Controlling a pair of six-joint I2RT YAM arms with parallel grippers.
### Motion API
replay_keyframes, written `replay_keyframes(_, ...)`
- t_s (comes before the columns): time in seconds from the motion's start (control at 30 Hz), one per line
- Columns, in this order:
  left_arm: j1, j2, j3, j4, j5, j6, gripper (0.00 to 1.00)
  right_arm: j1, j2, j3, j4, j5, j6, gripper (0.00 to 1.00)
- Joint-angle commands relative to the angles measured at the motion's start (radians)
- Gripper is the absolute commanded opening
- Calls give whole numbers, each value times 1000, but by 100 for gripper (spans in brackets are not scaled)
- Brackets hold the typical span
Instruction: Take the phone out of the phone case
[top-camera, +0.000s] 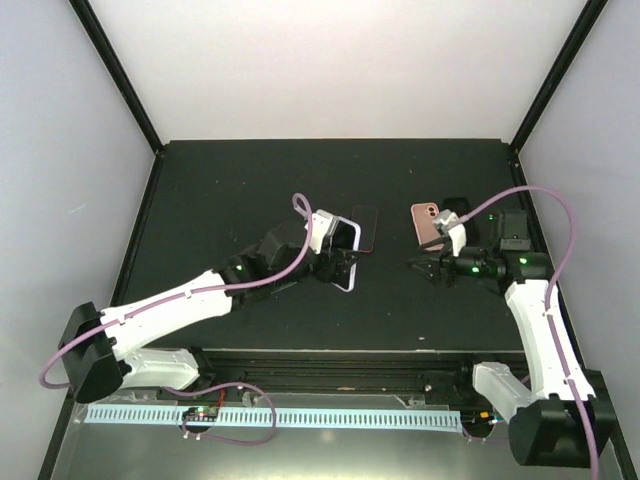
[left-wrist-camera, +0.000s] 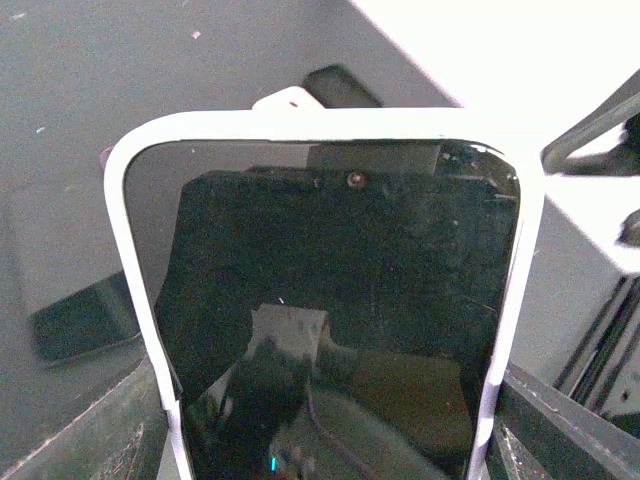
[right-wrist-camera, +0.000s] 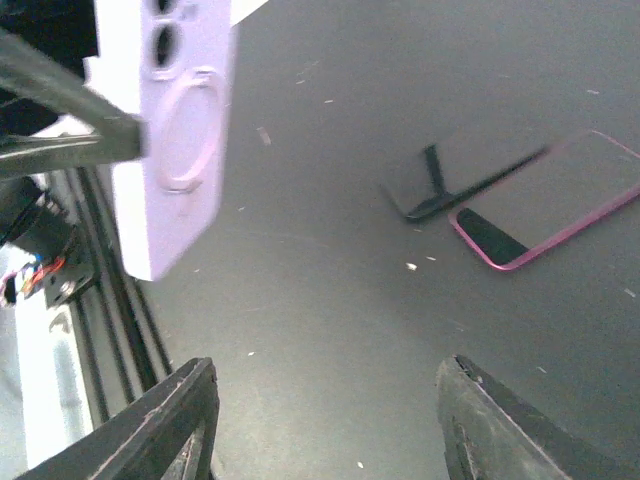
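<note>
A phone (left-wrist-camera: 330, 290) in a white-lilac phone case (left-wrist-camera: 320, 124) stands on edge above the middle of the table. My left gripper (top-camera: 335, 262) is shut on its lower sides, dark screen toward the left wrist camera. In the right wrist view the case's lilac back (right-wrist-camera: 175, 130), with its camera holes and ring, hangs at upper left. To its right my right gripper (top-camera: 422, 267) hovers over bare table, apart from the cased phone. Its fingers (right-wrist-camera: 170, 430) are open with nothing between them.
A pink-rimmed phone (right-wrist-camera: 550, 200) lies flat beside a dark phone (right-wrist-camera: 455, 185) just beyond the held phone (top-camera: 343, 240). Another pink phone (top-camera: 428, 222) lies back up near the right arm. The table's black front rail (top-camera: 330, 360) runs along the near edge.
</note>
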Motion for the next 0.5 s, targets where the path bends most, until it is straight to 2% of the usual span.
replay_keyframes(0.0,-51,6,-18,310,-173,-118,10,193,-16,54,74,149,61,59)
replay_keyframes(0.07,-76,5,-17,326,-283,-155,2,291,-18,66,130,252,105,58)
replay_keyframes(0.3,-160,28,50,275,-552,-262,2,454,33,132,227,339,256,57)
replay_keyframes(0.47,-190,52,56,295,-642,-347,2,550,66,173,283,414,296,57)
